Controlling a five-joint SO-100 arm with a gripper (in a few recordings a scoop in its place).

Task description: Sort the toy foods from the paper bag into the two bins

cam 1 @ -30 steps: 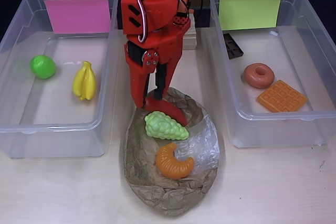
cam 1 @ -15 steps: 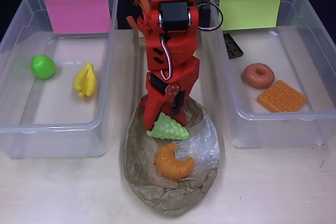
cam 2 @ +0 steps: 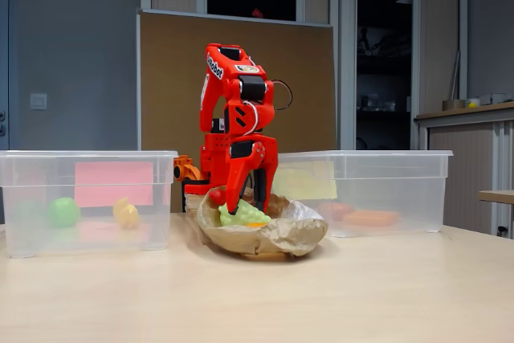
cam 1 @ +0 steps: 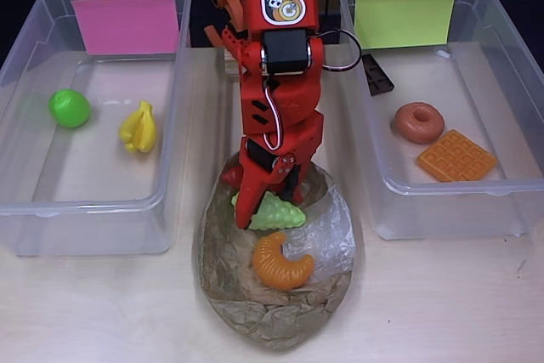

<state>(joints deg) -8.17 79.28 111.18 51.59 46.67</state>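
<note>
Toy foods sit in three places around the crumpled paper bag [cam 1: 276, 295], which lies on the pale wooden surface [cam 1: 442, 303] between two clear bins. On the bag, the pale-green grapes [cam 1: 279, 214] lie at the middle with the orange croissant [cam 1: 280, 263] just in front and the red chili [cam 1: 231, 176] peeking out at the bag's far left rim. The red arm's end effector [cam 1: 263, 210] reaches down onto the grapes with its fingers either side of them, but whether they are clenched on the fruit I cannot tell. Left of the bag in the overhead view, the pink-labelled bin [cam 1: 51, 206] holds the green ball [cam 1: 69, 108] and yellow banana [cam 1: 138, 127]; right of the bag, the yellow-green-labelled bin [cam 1: 442, 214] holds the chocolate bar [cam 1: 376, 74], donut [cam 1: 418, 121] and waffle [cam 1: 456, 156]. Behind the bag in the fixed view stand a brown board [cam 2: 173, 86], a grey wall [cam 2: 72, 54] with a switch, and dark glazed doors [cam 2: 385, 54].
</note>
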